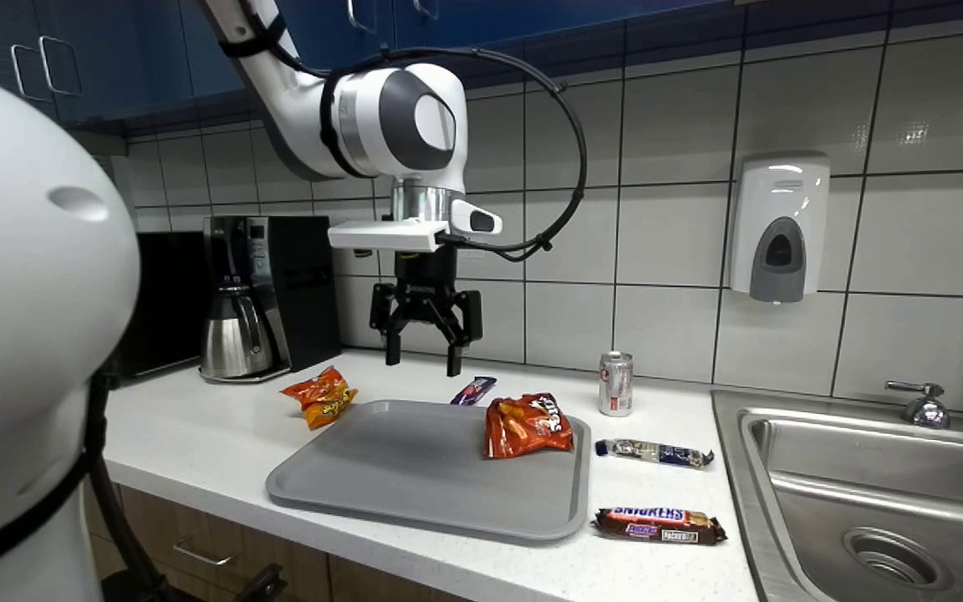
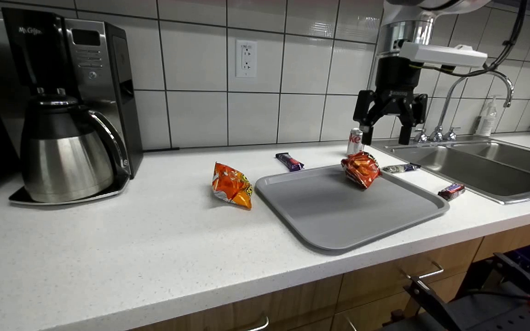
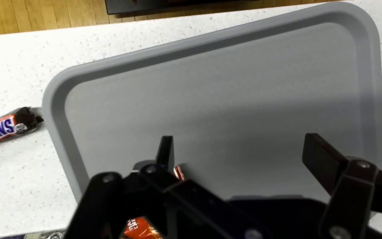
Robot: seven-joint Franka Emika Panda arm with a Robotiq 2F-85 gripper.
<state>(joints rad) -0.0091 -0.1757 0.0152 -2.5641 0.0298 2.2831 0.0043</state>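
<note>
Fingers (image 1: 454, 359) apart; red pkt (image 1: 529, 426) below

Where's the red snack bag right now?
In an exterior view, the red snack bag sits on the gray tray near its back-right corner, left of the silver can and right of the open gripper.

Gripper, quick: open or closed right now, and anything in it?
Gripper: open, holding nothing; its fingers stand wide apart.
</note>
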